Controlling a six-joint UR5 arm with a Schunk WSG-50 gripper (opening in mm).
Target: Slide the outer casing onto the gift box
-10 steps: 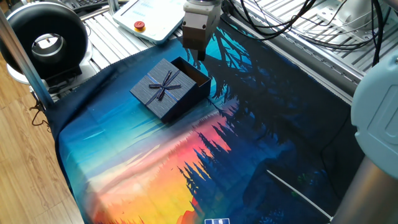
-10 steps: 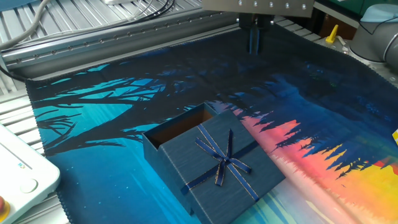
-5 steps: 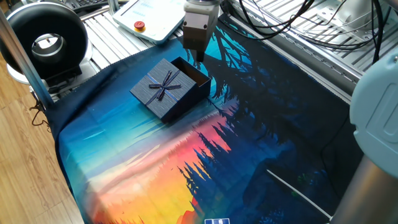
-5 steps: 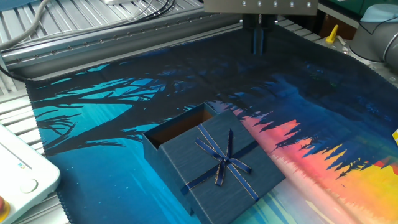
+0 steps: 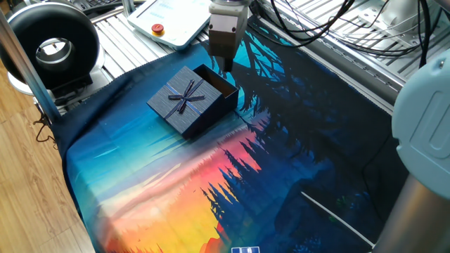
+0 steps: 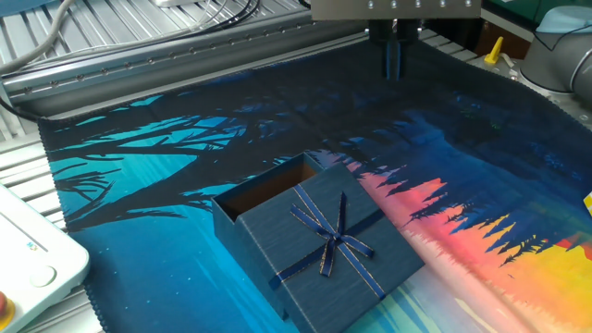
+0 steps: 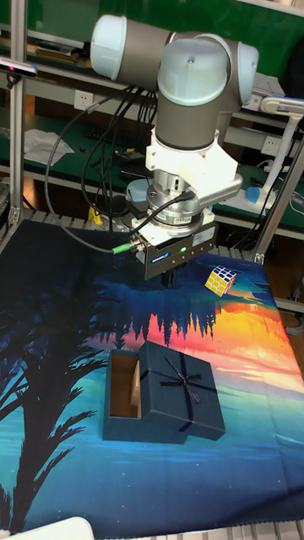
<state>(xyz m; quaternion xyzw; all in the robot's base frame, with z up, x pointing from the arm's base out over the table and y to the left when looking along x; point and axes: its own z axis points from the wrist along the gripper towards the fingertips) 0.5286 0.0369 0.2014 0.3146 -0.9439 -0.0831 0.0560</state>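
Note:
The outer casing (image 5: 184, 102) (image 6: 328, 245) (image 7: 181, 388), a ribbed navy lid with a ribbon bow on top, rests askew on the open box. It covers most of the gift box (image 5: 219, 84) (image 6: 273, 188) (image 7: 125, 386). One end of that box sticks out, showing its brown inside. My gripper (image 5: 225, 65) (image 6: 394, 67) (image 7: 167, 278) hangs above the cloth just beyond the box's exposed end. It touches neither piece. Its thin fingers are pressed together with nothing between them.
A Rubik's cube (image 7: 220, 279) lies on the cloth to one side of the gripper. A white teach pendant (image 5: 169, 17) and a black ring-shaped device (image 5: 53, 46) sit on the aluminium frame beyond the cloth's edge. Cables run along the rail behind.
The gripper has drifted a little sideways, to the right in the other fixed view, staying above the cloth. Lid and box have not moved.

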